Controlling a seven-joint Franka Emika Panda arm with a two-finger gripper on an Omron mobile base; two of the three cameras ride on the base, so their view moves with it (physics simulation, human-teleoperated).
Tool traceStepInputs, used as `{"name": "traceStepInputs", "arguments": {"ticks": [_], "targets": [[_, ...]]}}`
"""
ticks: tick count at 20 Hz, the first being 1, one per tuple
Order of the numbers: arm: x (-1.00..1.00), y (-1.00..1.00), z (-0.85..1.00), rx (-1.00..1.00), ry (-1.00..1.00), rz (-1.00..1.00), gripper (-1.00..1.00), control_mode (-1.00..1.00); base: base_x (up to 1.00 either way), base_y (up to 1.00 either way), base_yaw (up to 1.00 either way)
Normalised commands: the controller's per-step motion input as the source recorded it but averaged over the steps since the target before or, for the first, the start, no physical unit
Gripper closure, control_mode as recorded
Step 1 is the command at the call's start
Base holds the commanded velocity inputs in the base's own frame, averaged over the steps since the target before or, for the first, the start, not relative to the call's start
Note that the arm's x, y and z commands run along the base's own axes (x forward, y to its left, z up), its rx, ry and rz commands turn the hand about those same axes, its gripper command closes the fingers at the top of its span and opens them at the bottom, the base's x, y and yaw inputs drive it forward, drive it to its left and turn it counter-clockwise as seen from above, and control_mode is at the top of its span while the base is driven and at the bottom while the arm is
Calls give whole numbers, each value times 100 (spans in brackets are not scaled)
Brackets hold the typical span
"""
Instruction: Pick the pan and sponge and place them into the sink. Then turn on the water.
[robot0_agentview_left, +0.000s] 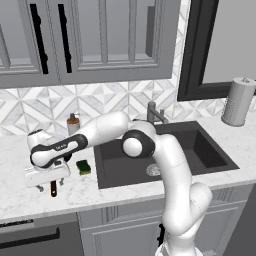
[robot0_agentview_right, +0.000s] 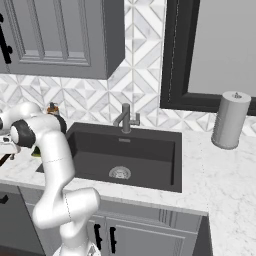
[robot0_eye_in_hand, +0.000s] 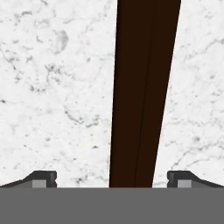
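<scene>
The pan's long dark-brown handle (robot0_eye_in_hand: 142, 87) runs straight up the hand view, between my two fingertips. My gripper (robot0_eye_in_hand: 111, 179) is open, with the jaws standing on either side of the handle and apart from it. In the left base view the gripper (robot0_agentview_left: 51, 184) hangs low over the counter left of the sink (robot0_agentview_left: 210, 167). The handle's end (robot0_agentview_left: 53, 191) pokes out below it, and the hand hides the pan's round part. The sponge (robot0_agentview_left: 83, 167) lies on the counter between the hand and the sink. No water shows at the faucet (robot0_agentview_left: 154, 114).
A soap dispenser (robot0_agentview_left: 73, 123) stands at the backsplash behind the hand. A grey paper-towel roll (robot0_agentview_left: 238, 101) stands on the counter right of the sink. Upper cabinets hang above, and the counter's front edge is close below the hand.
</scene>
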Motion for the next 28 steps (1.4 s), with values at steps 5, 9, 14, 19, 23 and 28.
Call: {"name": "traceStepInputs", "arguments": {"ticks": [5,9,14,19,23,28], "targets": [[0,-8,-41,1,-7,0,-100,-100,0,0,0],[0,-12,-52,3,-15,0,-100,-100,0,0,0],[0,-12,-46,5,-10,0,-100,-100,0,0,0],[0,-29,-35,9,0,0,-100,-100,0,0,0],[0,-17,-26,7,0,0,-100,-100,0,0,0],[-3,-3,-13,1,-1,0,-100,-100,0,0,0]]}}
